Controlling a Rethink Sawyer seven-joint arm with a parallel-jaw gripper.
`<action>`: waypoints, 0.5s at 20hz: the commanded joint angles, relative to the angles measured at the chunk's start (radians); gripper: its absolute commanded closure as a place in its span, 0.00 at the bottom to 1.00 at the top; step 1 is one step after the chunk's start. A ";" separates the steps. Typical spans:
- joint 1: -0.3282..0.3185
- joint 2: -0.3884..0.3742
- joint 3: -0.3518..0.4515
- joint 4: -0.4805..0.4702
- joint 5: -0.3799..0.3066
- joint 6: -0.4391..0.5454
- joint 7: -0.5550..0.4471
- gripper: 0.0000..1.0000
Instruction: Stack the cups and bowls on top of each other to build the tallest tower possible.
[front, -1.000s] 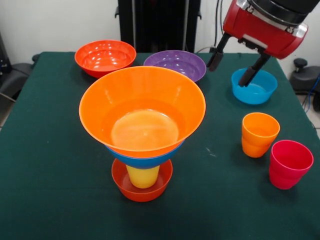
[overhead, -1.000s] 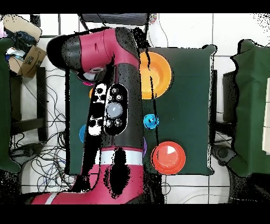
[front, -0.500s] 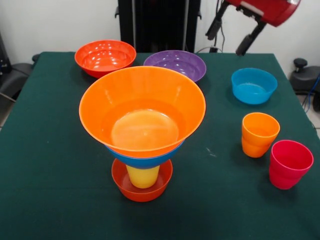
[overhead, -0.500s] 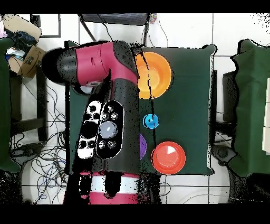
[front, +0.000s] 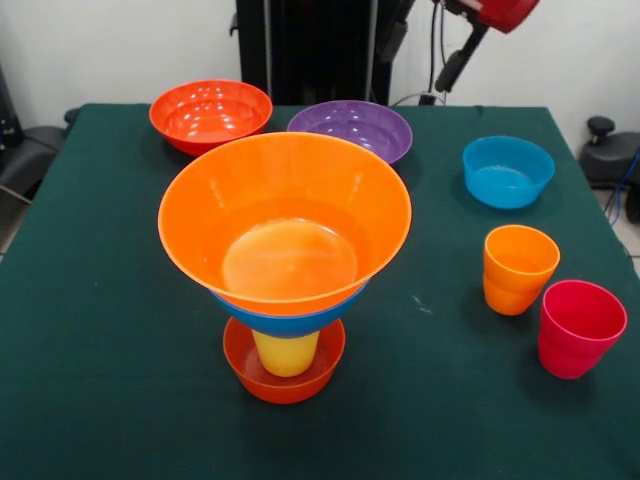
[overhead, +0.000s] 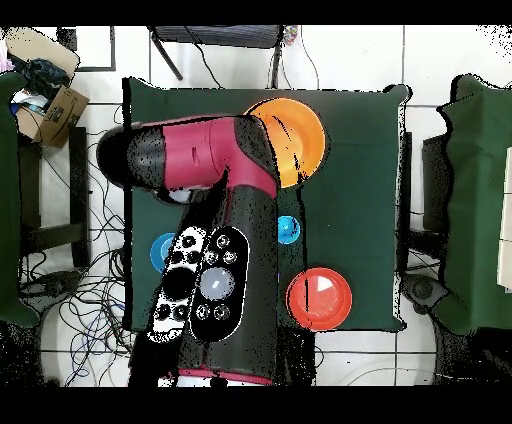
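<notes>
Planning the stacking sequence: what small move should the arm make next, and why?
Probably swing back down toward the purple bowl. The gripper hangs high and empty, the tower ends in a wide light orange bowl, and the purple one looks broad enough to sit there steadily.

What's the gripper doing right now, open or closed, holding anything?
Gripper: open, empty, raised above the table's far edge behind the purple bowl.

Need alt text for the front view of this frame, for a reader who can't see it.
A tower on a green table: large light orange bowl over a blue bowl, on a yellow cup in a small red-orange bowl. Loose around it: red-orange bowl, purple bowl, teal-blue bowl, orange cup, pinkish red cup. The gripper hangs open at the top edge.
</notes>
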 joint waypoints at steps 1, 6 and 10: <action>0.024 0.004 0.020 0.261 0.028 -0.160 0.185 0.00; 0.034 0.007 0.009 0.323 0.048 -0.217 0.198 0.00; 0.051 0.000 -0.009 0.349 0.060 -0.220 0.204 0.00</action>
